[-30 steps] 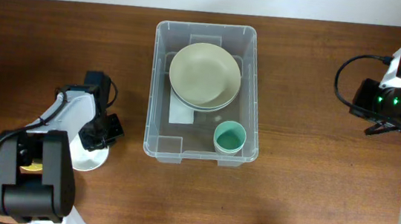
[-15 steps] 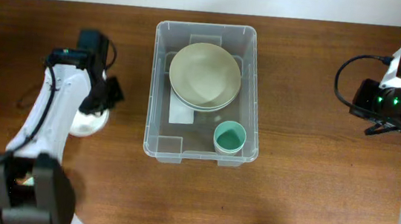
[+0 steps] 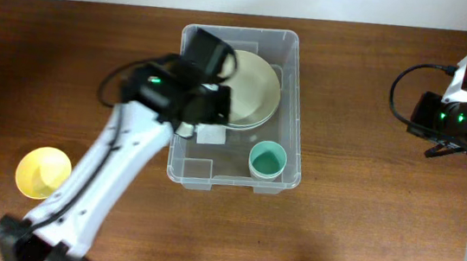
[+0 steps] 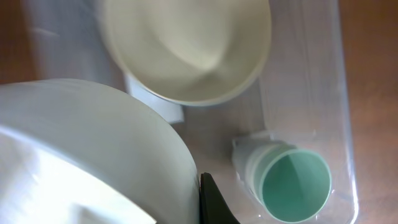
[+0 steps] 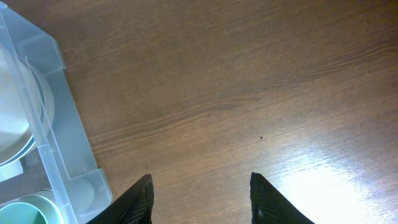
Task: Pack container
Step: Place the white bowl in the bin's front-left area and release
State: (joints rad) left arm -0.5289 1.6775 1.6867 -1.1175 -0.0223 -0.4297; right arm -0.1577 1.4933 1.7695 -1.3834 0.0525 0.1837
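Left end effector (image 3: 207, 113) over container (image 3: 295, 150) — gripping white bowl (image 4: 93, 149); arm (image 3: 111, 174) outstretched.

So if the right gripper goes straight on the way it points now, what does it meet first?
The bare wooden table, most likely: nothing lies between the open right gripper and it. The container sits off to one side, outside that line.

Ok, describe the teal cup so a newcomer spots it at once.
Find the clear container in the middle of the table. The cup sits in its corner nearest the robot, on the right, before the beige bowls. It alone is teal, and far smaller than them.
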